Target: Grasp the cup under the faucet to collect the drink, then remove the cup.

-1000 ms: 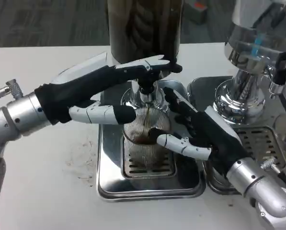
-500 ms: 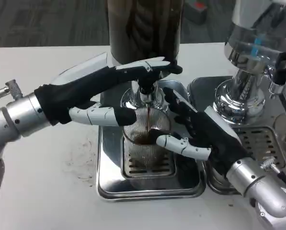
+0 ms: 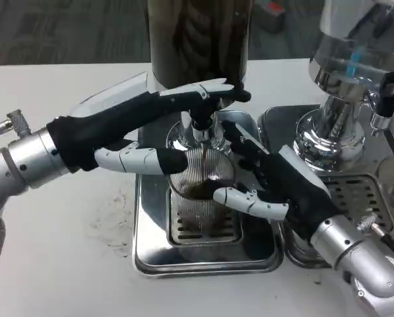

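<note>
A clear ribbed cup (image 3: 198, 191) stands on the drip grate under the faucet (image 3: 200, 127) of the dark drink dispenser (image 3: 198, 39). Dark liquid streams into it and fills its lower part. My right hand (image 3: 272, 181) wraps the cup from the right, thumb across its front. My left hand (image 3: 137, 129) reaches in from the left, its upper fingers pressing on the faucet lever (image 3: 213, 92) and its thumb lying beside the cup's left rim.
A steel drip tray (image 3: 150, 254) holds the cup and grate. A second dispenser (image 3: 355, 72) with a shiny base and its own tray (image 3: 361, 191) stands at the right. Small dark stains (image 3: 114, 221) mark the white table left of the tray.
The level of dark liquid in the cup has risen. Both hands keep almost the same places.
</note>
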Motion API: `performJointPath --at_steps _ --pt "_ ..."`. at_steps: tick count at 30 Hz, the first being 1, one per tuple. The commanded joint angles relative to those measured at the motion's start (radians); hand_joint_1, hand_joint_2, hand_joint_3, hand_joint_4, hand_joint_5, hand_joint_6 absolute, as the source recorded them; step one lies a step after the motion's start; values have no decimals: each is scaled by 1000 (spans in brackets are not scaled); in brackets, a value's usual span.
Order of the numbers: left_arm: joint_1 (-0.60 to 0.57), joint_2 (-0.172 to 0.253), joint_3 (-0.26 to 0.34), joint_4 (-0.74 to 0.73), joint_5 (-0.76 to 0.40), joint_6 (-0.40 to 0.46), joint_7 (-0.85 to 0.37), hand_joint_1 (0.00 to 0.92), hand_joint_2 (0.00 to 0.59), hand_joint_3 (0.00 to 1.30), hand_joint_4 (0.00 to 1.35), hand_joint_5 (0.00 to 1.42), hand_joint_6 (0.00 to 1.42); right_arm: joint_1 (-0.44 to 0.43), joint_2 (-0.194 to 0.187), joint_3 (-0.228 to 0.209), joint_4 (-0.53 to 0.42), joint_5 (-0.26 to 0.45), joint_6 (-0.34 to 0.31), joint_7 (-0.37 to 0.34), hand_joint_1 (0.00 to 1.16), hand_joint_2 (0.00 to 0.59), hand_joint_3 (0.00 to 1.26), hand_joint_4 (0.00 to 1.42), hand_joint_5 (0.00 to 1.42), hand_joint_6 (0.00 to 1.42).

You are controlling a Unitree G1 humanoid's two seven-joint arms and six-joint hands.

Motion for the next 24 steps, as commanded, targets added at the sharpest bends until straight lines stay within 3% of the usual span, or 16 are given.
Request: performJointPath --at_steps 1,24 --pt "27 14 -24 14 48 6 -24 0 71 175 60 67 134 -8 -3 5 14 -4 -5 6 612 163 0 0 0 33" --pt "33 15 -25 8 50 -4 -20 0 77 179 69 67 144 -5 -18 19 0 -17 8 20 595 165 0 0 0 7"
